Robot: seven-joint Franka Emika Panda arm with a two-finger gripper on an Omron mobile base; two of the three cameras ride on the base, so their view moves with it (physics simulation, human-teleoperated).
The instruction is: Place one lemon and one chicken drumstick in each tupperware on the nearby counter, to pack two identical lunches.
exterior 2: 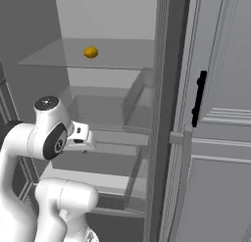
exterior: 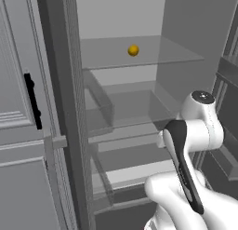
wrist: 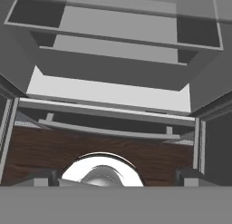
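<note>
Gripper of mine points down into the open fridge, its two dark tips far apart at the bottom corners of the hand view, released and holding nothing. Beyond it lie pale lower shelves and a strip of dark wood floor. Well above my arm, a lemon sits alone on the upper glass shelf.

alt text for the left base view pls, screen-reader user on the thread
An open fridge with glass shelves holds a single yellow lemon on an upper shelf, the shelves below it bare. The robot's white arm rises from the lower right, and a grey panelled cabinet door with a black handle stands at left.
</note>
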